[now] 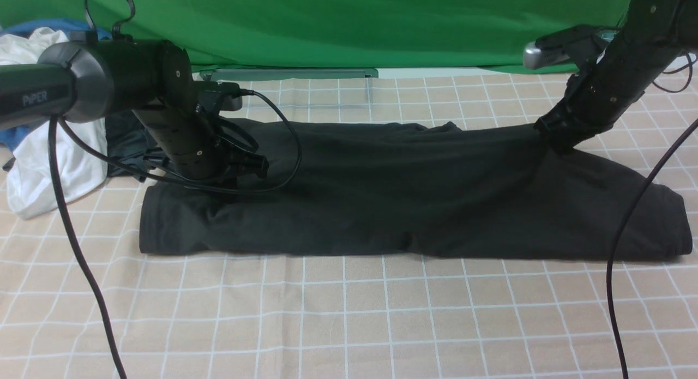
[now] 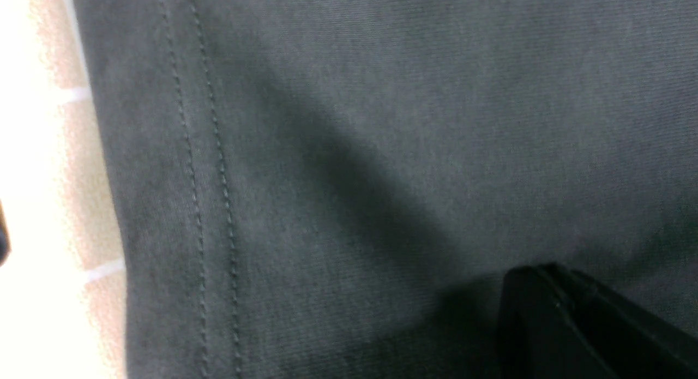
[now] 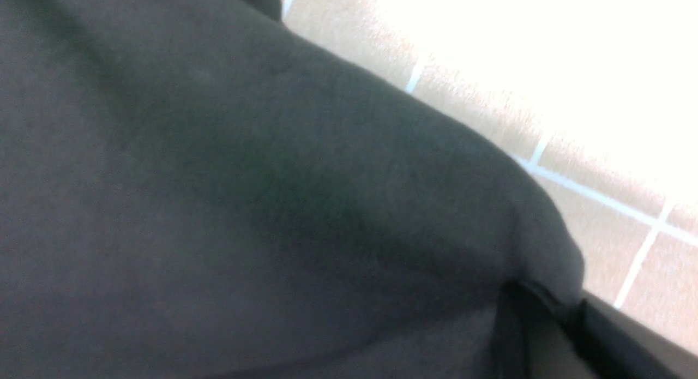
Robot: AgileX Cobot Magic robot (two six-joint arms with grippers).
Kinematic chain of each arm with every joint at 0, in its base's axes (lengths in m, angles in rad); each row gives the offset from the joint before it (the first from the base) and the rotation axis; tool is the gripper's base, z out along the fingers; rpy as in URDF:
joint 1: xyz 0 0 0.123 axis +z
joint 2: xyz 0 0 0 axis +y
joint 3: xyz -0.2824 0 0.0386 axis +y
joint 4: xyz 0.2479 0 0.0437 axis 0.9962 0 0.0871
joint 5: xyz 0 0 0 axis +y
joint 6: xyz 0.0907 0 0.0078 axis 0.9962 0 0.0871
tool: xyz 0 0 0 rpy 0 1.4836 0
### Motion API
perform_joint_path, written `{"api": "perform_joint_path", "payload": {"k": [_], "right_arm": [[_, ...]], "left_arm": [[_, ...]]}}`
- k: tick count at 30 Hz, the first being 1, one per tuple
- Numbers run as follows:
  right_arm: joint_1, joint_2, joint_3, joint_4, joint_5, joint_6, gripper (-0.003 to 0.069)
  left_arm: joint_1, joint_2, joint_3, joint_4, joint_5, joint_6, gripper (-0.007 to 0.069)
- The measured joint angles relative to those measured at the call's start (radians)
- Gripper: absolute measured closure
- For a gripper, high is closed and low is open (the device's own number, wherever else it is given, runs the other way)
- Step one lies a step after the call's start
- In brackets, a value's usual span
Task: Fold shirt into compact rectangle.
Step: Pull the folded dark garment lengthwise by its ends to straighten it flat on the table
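The black shirt (image 1: 381, 193) lies as a long folded band across the checked cloth. My left gripper (image 1: 242, 177) is down on its left part, well inside the edge. In the left wrist view that gripper (image 2: 545, 272) is shut, its tips resting on flat fabric (image 2: 381, 122) near a double-stitched hem. No cloth shows between its fingers. At the right, my right gripper (image 1: 553, 136) is shut on the shirt's far edge and holds it up in a peak. The right wrist view shows cloth (image 3: 218, 177) bunched in that gripper (image 3: 545, 297). No print or label is visible.
A heap of white and blue clothes (image 1: 32, 150) with a darker garment (image 1: 122, 144) lies at the far left, beside the left arm. A green backdrop (image 1: 354, 24) and a metal bar (image 1: 289, 73) close the far side. A black cable (image 1: 627, 248) hangs over the shirt's right end.
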Motion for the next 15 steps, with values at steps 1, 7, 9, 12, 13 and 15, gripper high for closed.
{"api": "perform_joint_path", "payload": {"k": [1,7,9,12,13,15], "right_arm": [[0.000,0.007,0.000,-0.008,-0.013,0.000,0.0536],[0.000,0.026,0.000,-0.125,-0.034,0.062,0.0309],[0.000,0.013,-0.004,-0.167,0.019,0.088,0.0297],[0.000,-0.029,-0.025,-0.211,0.108,0.139,0.0389],[0.000,-0.050,-0.030,-0.214,0.120,0.156,0.0454],[0.000,-0.097,-0.035,-0.192,0.103,0.172,0.0580]], "left_arm": [[0.000,0.000,0.000,0.000,0.001,0.001,0.0606],[0.000,-0.004,0.000,0.000,0.009,0.011,0.0606],[0.000,-0.013,0.001,0.000,0.013,0.014,0.0606],[0.000,-0.047,0.003,0.000,-0.008,0.014,0.0606],[0.000,-0.064,0.003,-0.006,-0.023,0.014,0.0606],[0.000,-0.098,0.003,-0.027,-0.041,0.014,0.0606]]}}
